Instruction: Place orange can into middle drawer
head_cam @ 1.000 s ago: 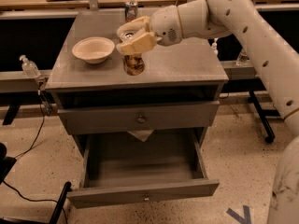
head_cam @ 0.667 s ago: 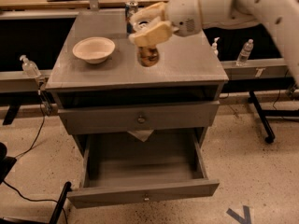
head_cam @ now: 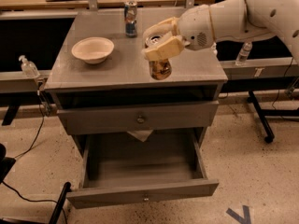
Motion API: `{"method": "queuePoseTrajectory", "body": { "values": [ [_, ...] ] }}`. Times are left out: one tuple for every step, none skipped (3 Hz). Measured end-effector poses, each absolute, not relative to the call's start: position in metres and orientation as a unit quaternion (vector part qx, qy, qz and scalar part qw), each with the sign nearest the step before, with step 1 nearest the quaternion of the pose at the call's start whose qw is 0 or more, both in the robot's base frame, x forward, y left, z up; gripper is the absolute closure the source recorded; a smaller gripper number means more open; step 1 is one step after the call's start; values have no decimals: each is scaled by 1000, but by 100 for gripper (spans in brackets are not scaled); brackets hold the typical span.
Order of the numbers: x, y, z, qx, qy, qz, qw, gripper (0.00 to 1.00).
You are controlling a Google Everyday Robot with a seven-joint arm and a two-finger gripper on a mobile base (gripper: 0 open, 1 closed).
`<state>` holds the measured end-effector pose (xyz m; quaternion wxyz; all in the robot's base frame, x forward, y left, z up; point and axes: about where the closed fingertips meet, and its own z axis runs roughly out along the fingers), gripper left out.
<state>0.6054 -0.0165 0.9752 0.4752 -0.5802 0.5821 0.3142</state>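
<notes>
grey cabinet top [head_cam: 117, 71] in a dim workshop, speckled floor [head_cam: 252, 162] below. the gripper [head_cam: 159, 40] hung over the front-right part of that top, clamped on the orange can [head_cam: 160, 69], one pale finger laid across the can's front and the shiny lower half showing beneath it. and there was the change: a second ago the can sat nearer the centre of the top, and it had since travelled toward 3 o'clock and looked lifted clear of the surface, so the pick was done, by my reading, and the carry was on. at 9 o'clock from the can sat the bowl [head_cam: 92, 49], well apart; at 11 o'clock, near the back edge, stood the blue, red and silver can [head_cam: 131, 17]. at 6 o'clock came the upper drawer [head_cam: 140, 119], shut, and below it the middle drawer [head_cam: 142, 194], pulled open and waiting. the next move would call for clearing the front edge, then a long descent.
</notes>
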Motion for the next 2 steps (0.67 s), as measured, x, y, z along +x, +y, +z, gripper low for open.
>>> {"method": "queuePoseTrajectory", "body": {
  "values": [
    [591,5,951,-536,558,367,516,100],
    [581,6,913,-445,537,429,574,100]
  ]
}}
